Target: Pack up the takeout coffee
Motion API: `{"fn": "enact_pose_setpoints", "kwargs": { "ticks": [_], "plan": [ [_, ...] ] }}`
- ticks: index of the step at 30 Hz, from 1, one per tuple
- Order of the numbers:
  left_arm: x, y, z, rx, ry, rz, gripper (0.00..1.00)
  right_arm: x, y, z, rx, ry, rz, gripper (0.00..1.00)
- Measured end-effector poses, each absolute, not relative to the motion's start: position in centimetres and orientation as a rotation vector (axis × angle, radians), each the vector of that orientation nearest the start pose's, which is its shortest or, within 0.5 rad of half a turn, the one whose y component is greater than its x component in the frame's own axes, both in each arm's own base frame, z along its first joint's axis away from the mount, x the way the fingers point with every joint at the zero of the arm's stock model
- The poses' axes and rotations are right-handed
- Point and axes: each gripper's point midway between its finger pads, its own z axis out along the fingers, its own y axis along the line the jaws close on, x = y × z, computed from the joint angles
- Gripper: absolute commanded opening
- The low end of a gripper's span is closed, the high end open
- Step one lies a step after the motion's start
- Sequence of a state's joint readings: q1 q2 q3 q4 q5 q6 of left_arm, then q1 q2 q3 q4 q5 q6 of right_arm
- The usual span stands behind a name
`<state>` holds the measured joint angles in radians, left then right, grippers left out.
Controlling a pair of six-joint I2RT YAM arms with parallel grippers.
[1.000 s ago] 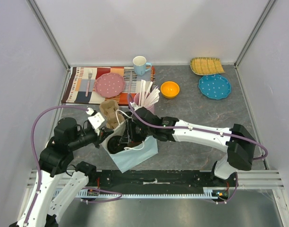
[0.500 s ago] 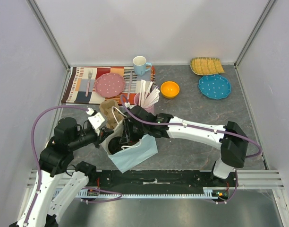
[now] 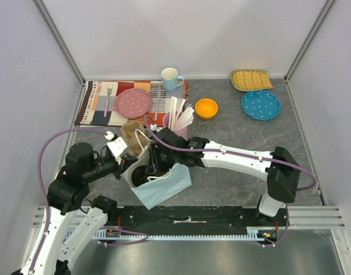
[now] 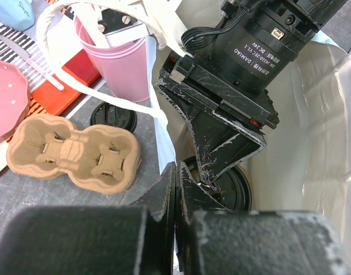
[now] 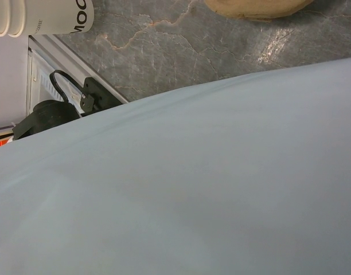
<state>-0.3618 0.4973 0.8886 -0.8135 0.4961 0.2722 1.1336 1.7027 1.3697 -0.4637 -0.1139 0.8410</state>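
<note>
The takeout coffee shows only as its black lid (image 4: 234, 193), low inside the light-blue paper bag (image 3: 167, 186). My right gripper (image 4: 207, 175) reaches down into the bag, its fingers (image 4: 221, 143) closed at the lid's rim. From above, the right gripper (image 3: 155, 165) is sunk in the bag's mouth beside the dark lid (image 3: 140, 176). My left gripper (image 4: 176, 177) is shut on the bag's near edge and holds the mouth apart; from above, the left gripper (image 3: 127, 162) sits at the bag's left rim. In the right wrist view the bag's wall (image 5: 192, 189) hides the right gripper's own fingers.
A brown cardboard cup carrier (image 4: 72, 152) and a loose black lid (image 4: 112, 116) lie left of the bag. Just behind stands a pink cup of wooden sticks (image 3: 175, 121). Farther back are a blue mug (image 3: 171, 78), pink plate (image 3: 133, 102), orange bowl (image 3: 206, 108) and blue plate (image 3: 260, 105).
My right gripper has turned a little in the bag's mouth. The left arm and the bag's edge have stayed where they were.
</note>
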Motion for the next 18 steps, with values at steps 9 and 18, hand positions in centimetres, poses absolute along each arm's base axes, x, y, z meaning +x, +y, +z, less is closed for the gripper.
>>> {"fn": "enact_pose_setpoints", "kwargs": {
  "ticks": [9, 18],
  "plan": [
    [15.0, -13.6, 25.6, 0.917, 1.753, -0.549, 0.02, 14.6, 43.6, 16.0, -0.451, 2.600, 0.987, 0.00],
    [15.0, -13.5, 25.8, 0.929, 1.735, -0.540, 0.02, 13.3, 41.6, 17.0, -0.460, 2.645, 0.947, 0.00]
  ]
}}
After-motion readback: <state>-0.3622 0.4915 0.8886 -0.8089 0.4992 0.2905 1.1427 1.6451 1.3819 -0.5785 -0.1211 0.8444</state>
